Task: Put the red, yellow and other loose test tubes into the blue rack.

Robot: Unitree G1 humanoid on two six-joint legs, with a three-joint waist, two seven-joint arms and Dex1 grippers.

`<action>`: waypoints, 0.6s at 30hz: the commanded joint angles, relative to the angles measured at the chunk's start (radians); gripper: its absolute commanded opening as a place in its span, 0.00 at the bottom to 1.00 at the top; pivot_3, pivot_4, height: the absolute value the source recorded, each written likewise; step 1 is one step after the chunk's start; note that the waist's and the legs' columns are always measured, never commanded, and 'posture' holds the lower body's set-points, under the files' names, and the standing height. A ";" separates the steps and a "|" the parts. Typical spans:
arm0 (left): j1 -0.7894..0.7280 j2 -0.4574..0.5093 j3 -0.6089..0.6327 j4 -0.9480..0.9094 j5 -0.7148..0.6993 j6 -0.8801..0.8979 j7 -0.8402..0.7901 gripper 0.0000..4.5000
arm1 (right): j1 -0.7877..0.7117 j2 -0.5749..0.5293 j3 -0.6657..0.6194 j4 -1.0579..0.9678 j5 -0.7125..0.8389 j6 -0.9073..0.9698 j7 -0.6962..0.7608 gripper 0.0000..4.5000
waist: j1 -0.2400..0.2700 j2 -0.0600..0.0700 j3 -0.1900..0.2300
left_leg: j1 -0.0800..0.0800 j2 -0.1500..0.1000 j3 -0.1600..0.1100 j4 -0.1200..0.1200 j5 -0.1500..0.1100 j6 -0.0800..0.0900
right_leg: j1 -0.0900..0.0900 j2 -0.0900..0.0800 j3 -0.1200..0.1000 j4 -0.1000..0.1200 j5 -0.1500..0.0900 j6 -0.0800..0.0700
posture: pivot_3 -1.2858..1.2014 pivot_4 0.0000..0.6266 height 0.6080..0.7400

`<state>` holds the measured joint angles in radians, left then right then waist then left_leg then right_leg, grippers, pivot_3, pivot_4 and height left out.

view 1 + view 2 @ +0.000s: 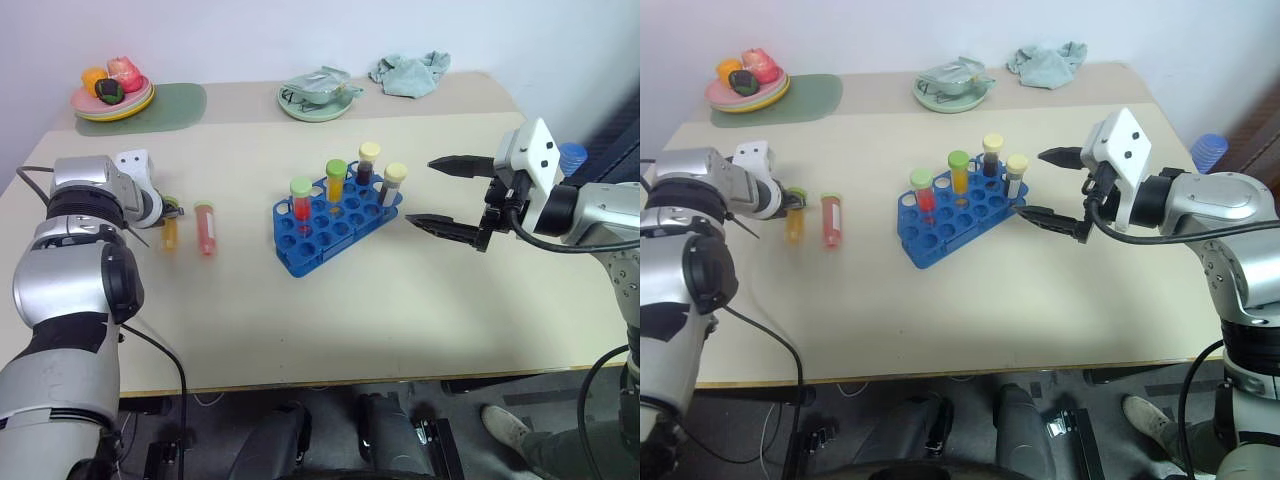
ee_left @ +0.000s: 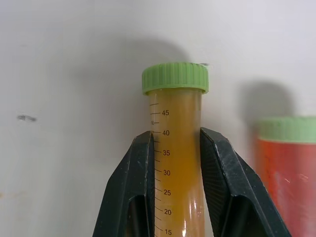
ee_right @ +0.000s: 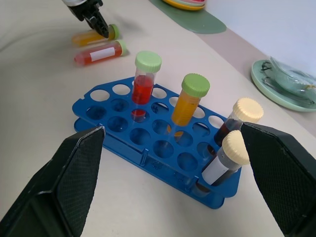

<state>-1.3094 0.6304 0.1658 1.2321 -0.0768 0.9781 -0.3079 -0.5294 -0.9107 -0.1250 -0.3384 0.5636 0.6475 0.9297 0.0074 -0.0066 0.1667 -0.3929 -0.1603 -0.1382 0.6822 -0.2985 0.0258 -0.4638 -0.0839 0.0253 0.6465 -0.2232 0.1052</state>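
My left gripper (image 2: 176, 133) is shut on a yellow-orange test tube with a green cap (image 2: 176, 98), gripping its body a little below the cap. This tube (image 1: 170, 235) is at the table's left. Beside it lies a pale red green-capped tube (image 1: 205, 228), apart from the fingers. The blue rack (image 1: 300, 255) stands mid-table. It holds a red tube (image 3: 144, 84), an orange-yellow tube (image 3: 187, 103), a dark cream-capped tube (image 3: 239, 118) and a labelled cream-capped tube (image 3: 227, 158), all upright. My right gripper (image 1: 421, 191) hangs open just right of the rack, holding nothing.
At the back left, a plate of toy food (image 1: 112, 95) sits on a green mat (image 1: 180, 105). A green dish with a wrapper (image 1: 318, 98) and a crumpled cloth (image 1: 410, 72) lie along the far edge. A person's shoe (image 1: 505, 425) shows below the table's front.
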 commanded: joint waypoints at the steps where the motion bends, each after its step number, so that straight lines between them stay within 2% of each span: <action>1: 0.032 0.054 -0.020 -0.219 -0.019 -0.005 -0.107 0.15 | -0.006 0.004 -0.021 -0.013 0.006 -0.018 0.003 1.00 | -0.002 0.000 0.000 | 0.000 0.000 0.000 0.000 0.000 0.000 | 0.000 0.000 0.000 0.000 0.000 0.000 | 0.52 0.24 1.00; 3: 0.138 0.067 -0.002 -0.469 -0.070 -0.026 -0.189 0.15 | 0.005 0.003 -0.031 -0.016 0.008 -0.020 0.002 1.00 | -0.010 0.000 0.000 | 0.000 0.000 0.000 -0.001 0.000 0.000 | 0.000 0.000 0.001 0.000 0.000 0.000 | 0.52 0.24 1.00; 6: 0.357 0.074 0.138 -1.010 -0.308 0.004 -0.373 0.15 | 0.036 0.009 -0.056 -0.026 0.009 -0.024 -0.019 1.00 | -0.020 0.000 0.000 | 0.000 0.000 0.000 -0.001 0.000 0.000 | -0.001 -0.001 0.001 0.001 0.000 0.000 | 0.52 0.24 1.00; 7: 0.405 0.070 0.168 -1.115 -0.358 0.002 -0.398 0.15 | 0.044 0.012 -0.064 -0.029 0.010 -0.025 -0.025 1.00 | -0.021 0.000 0.000 | -0.001 0.000 0.000 0.000 0.000 0.000 | -0.001 -0.001 0.001 0.000 0.000 0.000 | 0.52 0.24 1.00; 8: 0.463 0.045 0.191 -1.220 -0.374 -0.078 -0.396 0.15 | 0.056 0.017 -0.077 -0.039 0.017 -0.023 -0.037 1.00 | -0.020 0.000 0.000 | -0.001 0.000 0.000 0.000 0.000 0.000 | -0.001 -0.001 0.001 0.000 0.000 0.000 | 0.52 0.24 1.00; 11: 0.557 -0.052 0.246 -1.397 -0.528 -0.131 -0.442 0.15 | 0.100 0.028 -0.115 -0.078 0.023 -0.020 -0.070 1.00 | -0.014 0.000 -0.001 | 0.001 0.000 0.000 0.001 0.000 0.000 | 0.001 -0.001 0.000 -0.002 0.000 0.000 | 0.52 0.24 1.00; 14: 0.588 -0.113 0.248 -1.473 -0.630 -0.188 -0.502 0.15 | 0.149 0.032 -0.155 -0.116 0.029 -0.014 -0.099 1.00 | -0.007 0.000 -0.001 | 0.002 0.000 0.000 0.002 0.000 0.000 | 0.002 -0.001 0.000 -0.002 0.000 0.000 | 0.52 0.24 1.00; 18: 0.596 -0.162 0.181 -1.459 -0.645 -0.332 -0.597 0.15 | 0.203 0.036 -0.199 -0.169 0.042 0.001 -0.141 1.00 | -0.004 0.000 -0.001 | 0.002 0.000 0.002 0.002 0.000 0.000 | 0.002 -0.001 0.001 -0.001 0.000 0.000 | 0.52 0.24 1.00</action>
<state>-0.7055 0.4666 0.3627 -0.2139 -0.7085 0.7203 -0.8675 -0.3242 -0.8791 -0.2825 -0.4573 0.5875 0.6500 0.8074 0.0034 -0.0065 0.1659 -0.3903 -0.1601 -0.1362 0.6842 -0.2986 0.0255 -0.4618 -0.0851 0.0259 0.6454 -0.2231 0.1050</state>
